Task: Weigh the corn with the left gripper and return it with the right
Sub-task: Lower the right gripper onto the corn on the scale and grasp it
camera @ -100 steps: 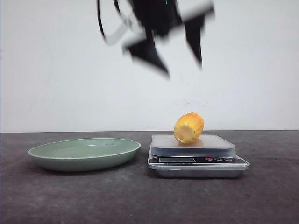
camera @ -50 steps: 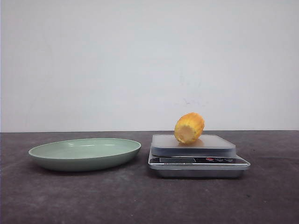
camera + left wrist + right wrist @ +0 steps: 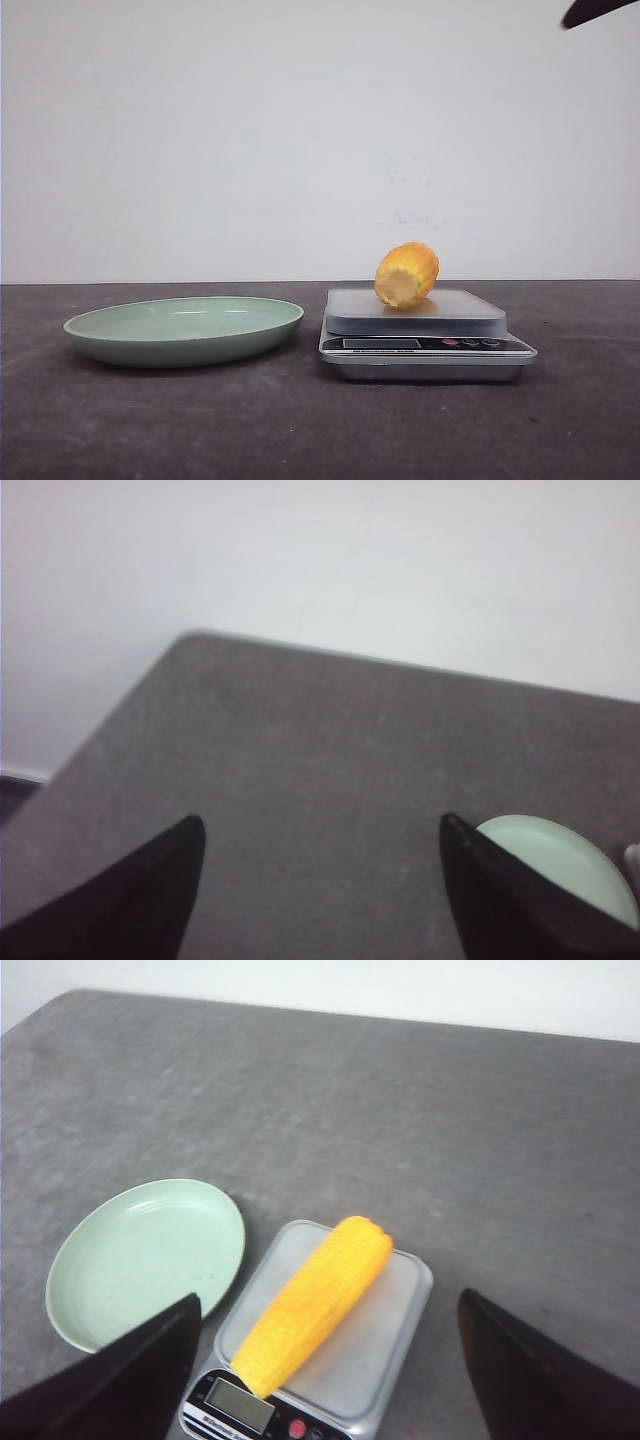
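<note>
Corn (image 3: 406, 274): lies on kitchen scale (image 3: 427, 340), at 3 o'clock of green plate (image 3: 184, 329), which holds nothing. Left gripper (image 3: 320, 900), right gripper (image 3: 330, 1380): jaws spread wide, nothing grasped, above desk (image 3: 300, 430).

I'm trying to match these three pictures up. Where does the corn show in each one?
Front view: the corn lies on the scale, right of the green plate, cut end toward the camera.
Left wrist view: not in it; most of the green plate shows.
Right wrist view: the corn lies lengthwise across the scale, between the open fingers.
Shared landmark: the green plate, beside the scale.
</note>
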Action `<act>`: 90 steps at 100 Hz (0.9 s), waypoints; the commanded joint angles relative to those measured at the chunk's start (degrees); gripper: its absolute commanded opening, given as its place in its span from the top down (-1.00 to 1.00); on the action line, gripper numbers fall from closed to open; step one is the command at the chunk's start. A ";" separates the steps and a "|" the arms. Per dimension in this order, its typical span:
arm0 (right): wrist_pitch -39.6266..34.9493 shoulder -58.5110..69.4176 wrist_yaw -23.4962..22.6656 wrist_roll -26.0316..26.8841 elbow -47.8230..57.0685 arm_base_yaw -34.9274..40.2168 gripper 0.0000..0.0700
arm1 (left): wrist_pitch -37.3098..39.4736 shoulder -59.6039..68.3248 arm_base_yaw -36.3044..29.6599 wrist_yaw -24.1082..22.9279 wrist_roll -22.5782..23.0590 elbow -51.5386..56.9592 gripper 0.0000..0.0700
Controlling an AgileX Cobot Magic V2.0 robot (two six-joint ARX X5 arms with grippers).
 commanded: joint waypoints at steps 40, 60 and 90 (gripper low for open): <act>9.40 19.76 3.02 2.32 0.90 5.64 -0.64 | -1.14 -12.85 8.02 16.96 -9.09 -17.29 -0.27; 14.25 29.46 4.31 5.40 0.90 7.50 -0.64 | -0.96 -14.47 10.73 20.90 -8.17 -21.38 -0.27; 17.62 38.18 9.05 7.78 0.90 9.73 -0.64 | -0.96 -14.47 10.75 20.87 -5.60 -21.49 -0.27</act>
